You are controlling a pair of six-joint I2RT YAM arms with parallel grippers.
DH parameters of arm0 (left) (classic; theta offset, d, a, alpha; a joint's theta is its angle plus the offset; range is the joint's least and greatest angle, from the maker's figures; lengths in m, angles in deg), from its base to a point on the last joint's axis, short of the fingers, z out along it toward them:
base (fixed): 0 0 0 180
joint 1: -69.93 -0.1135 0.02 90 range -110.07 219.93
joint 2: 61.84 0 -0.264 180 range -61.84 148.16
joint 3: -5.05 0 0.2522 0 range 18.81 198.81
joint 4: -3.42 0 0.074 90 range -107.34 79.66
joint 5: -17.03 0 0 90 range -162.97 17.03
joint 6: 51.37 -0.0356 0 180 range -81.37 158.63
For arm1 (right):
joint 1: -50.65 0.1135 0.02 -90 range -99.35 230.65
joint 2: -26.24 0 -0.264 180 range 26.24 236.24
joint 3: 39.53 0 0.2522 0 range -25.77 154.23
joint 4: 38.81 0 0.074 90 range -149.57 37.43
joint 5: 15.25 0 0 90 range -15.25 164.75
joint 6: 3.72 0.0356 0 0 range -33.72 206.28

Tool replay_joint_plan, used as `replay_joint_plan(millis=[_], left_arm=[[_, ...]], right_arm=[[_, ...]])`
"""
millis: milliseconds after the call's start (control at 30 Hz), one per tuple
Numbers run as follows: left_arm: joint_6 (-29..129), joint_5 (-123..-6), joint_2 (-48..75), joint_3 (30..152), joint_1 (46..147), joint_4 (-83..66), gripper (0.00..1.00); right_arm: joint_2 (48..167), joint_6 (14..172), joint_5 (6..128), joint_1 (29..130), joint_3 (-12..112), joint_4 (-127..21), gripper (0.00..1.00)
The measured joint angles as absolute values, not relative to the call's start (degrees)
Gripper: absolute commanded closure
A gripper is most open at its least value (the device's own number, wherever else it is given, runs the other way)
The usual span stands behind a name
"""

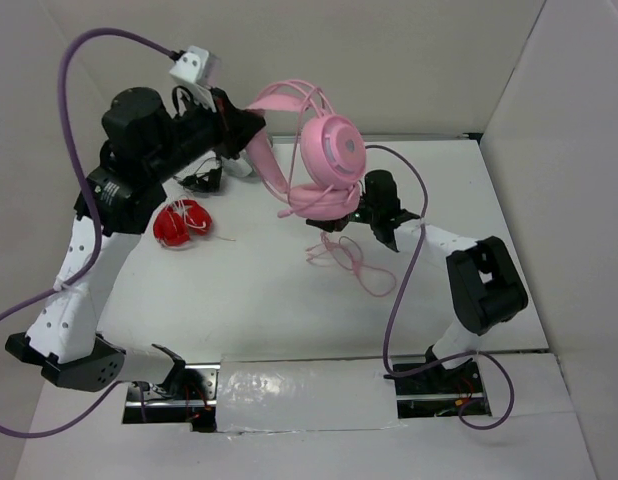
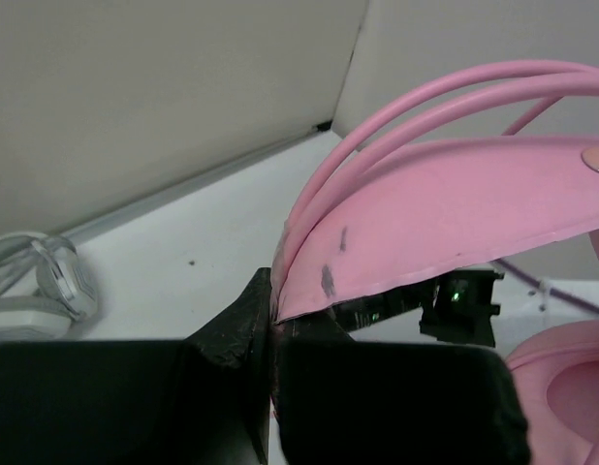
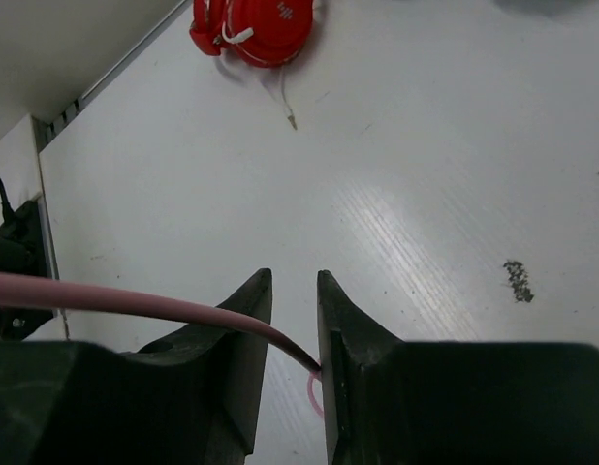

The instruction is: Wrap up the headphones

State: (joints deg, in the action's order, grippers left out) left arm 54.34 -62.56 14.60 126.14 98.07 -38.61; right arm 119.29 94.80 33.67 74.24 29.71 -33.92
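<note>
Pink headphones (image 1: 329, 150): we see left tool (image 2: 270, 300) clamped on headband (image 2: 445, 213); cable (image 3: 135, 302) runs through right tool (image 3: 293, 320), grip unclear.

Headphones (image 1: 329, 155) raised at centre, cable (image 1: 354, 265) heap on table (image 1: 259, 290) beneath, smaller headset (image 1: 184, 222) left

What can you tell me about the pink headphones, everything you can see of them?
The pink headphones hang in the air, off the table. They look like smooth plastic: a broad headband under thin arching rods, and two round padded earcups. The left end effector pinches the headband's edge. The thin pink cable drops in loose loops to the table and passes between the fingers of the right end effector.
</note>
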Motion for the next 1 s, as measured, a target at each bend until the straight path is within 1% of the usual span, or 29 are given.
replay_joint_plan(millis=[67,267,567,633,767,867,933,1000], left_arm=[[54.32,-62.62,15.72,130.42,97.16,-39.29,1.00],[54.32,-63.82,18.03,138.84,94.90,-40.78,1.00],[54.95,-66.60,19.17,140.43,93.55,-42.11,1.00],[54.93,-67.67,19.74,141.13,93.46,-42.48,1.00],[54.93,-72.13,20.44,142.03,93.48,-42.46,1.00],[55.04,-75.58,20.81,141.75,93.46,-42.46,1.00],[55.17,-79.30,21.09,140.35,93.48,-42.46,1.00],[55.67,-83.23,22.38,139.45,93.44,-41.94,1.00]], right_arm=[[120.82,96.00,33.60,74.50,29.21,-32.91,0.71],[122.94,97.92,33.78,77.13,27.85,-31.97,0.70],[128.67,99.89,33.06,82.39,26.41,-28.48,0.72],[128.93,99.89,33.43,83.53,25.58,-28.19,0.74],[128.89,100.19,33.97,86.24,22.02,-26.60,0.89],[127.20,100.89,36.05,88.05,17.60,-26.07,0.96],[123.53,101.22,39.79,89.74,14.24,-27.52,1.00],[119.27,101.42,44.97,92.60,12.29,-29.79,1.00]])
